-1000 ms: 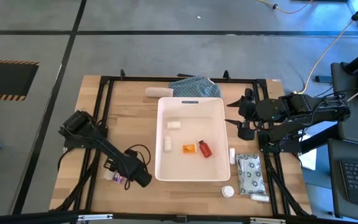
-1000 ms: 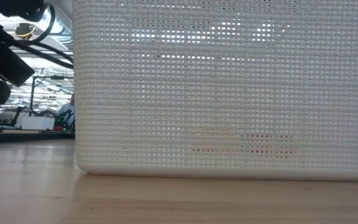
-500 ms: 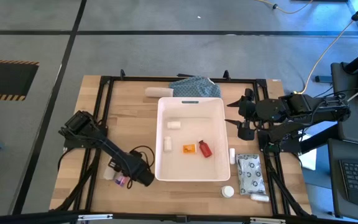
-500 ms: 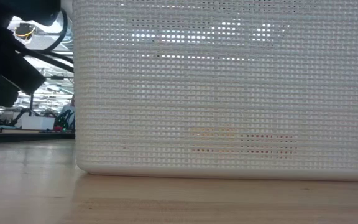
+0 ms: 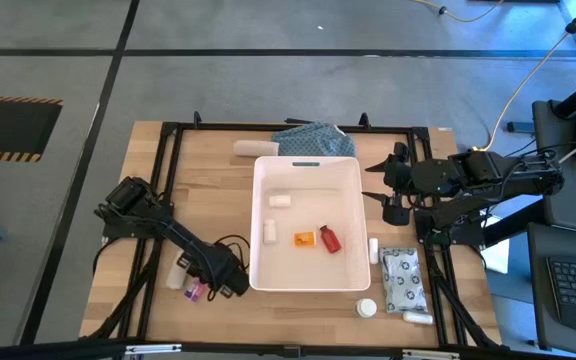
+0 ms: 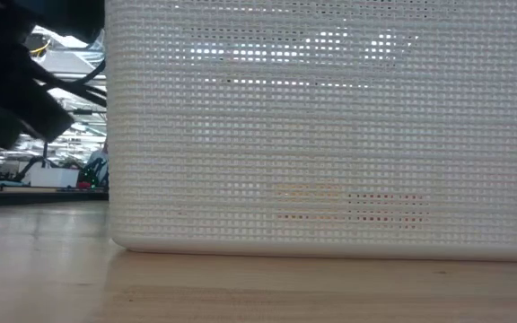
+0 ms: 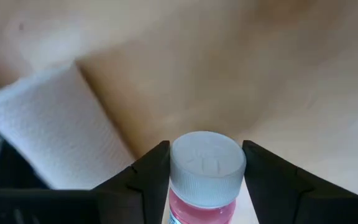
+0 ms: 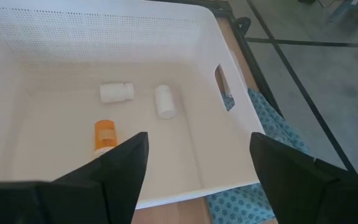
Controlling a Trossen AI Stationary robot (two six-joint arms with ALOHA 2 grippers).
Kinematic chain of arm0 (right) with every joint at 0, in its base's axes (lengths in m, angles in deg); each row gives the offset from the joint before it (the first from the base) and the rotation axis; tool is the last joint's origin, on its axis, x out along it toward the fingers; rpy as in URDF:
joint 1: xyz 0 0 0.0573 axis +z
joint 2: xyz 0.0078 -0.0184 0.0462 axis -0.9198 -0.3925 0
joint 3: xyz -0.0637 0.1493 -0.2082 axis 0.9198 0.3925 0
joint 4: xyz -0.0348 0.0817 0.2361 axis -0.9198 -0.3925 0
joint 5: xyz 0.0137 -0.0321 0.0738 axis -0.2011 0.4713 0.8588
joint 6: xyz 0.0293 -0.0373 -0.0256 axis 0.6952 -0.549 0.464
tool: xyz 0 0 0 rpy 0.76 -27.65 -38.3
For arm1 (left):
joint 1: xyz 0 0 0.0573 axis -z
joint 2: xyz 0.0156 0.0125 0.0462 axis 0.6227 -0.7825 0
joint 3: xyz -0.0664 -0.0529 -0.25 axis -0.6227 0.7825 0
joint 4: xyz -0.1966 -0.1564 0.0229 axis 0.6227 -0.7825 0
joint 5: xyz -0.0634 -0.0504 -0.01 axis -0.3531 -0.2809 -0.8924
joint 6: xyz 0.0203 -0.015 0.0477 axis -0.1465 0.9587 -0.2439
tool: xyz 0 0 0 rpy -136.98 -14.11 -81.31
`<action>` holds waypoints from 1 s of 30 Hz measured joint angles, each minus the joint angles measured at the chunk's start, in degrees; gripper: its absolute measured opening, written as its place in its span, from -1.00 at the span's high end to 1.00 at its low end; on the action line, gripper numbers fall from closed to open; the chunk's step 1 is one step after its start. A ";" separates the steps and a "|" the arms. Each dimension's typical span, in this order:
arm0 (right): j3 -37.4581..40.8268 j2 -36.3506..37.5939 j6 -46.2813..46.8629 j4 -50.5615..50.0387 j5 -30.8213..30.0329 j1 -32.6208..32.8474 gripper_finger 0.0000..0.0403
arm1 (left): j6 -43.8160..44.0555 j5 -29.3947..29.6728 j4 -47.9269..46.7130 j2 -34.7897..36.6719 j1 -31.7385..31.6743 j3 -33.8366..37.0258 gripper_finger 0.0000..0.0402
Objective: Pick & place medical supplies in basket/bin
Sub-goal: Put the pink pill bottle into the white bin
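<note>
In the left wrist view a pink bottle [image 7: 204,208] with a white ribbed cap sits between my left gripper's [image 7: 207,155] fingers. From above, that gripper [image 5: 210,290] is beside the near-left corner of the white basket [image 5: 260,225], with the pink bottle [image 5: 193,292] next to it. The basket holds a red bottle [image 5: 329,239], an orange item [image 5: 304,238] and two white bottles [image 5: 280,200]. My right gripper [image 5: 374,182] waits open at the basket's right side and looks into the basket [image 8: 241,124]. My left gripper has the pink bottle by its white cap [image 7: 207,163], one finger against each side of the cap. The camera looks down onto the cap's top. Whether the bottle is lifted or stands on the table I cannot tell.
A white roll [image 7: 61,134] lies close beside the bottle. Right of the basket lie a white tube [image 5: 373,248], the grey patterned pouch [image 5: 402,278], a white roll [image 5: 367,308] and a round white bottle. The blue-green cloth [image 5: 313,138] and a white tube [image 5: 248,149] lie at the far side.
My left gripper has sunk lower and shifted slightly toward the table's near edge, beside the basket's near-left corner; in the low view its dark arm fills more of the left side. The right arm and the things in the basket have kept still.
</note>
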 joint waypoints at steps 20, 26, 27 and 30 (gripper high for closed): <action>0.00 0.00 3.10 -1.62 -0.02 0.00 -0.40 | -17.77 11.61 -8.56 23.10 -7.51 0.02 0.14; 0.00 0.00 6.63 -4.13 0.00 0.00 -0.40 | -23.62 27.93 -3.47 34.19 -7.53 0.02 0.14; 0.00 0.00 8.01 -4.80 -0.02 0.00 -0.40 | -25.72 30.44 -1.64 35.77 -7.53 0.02 0.14; 0.00 0.00 12.41 -7.15 -0.01 0.00 -0.40 | -33.74 35.14 4.69 40.50 -7.51 0.02 0.14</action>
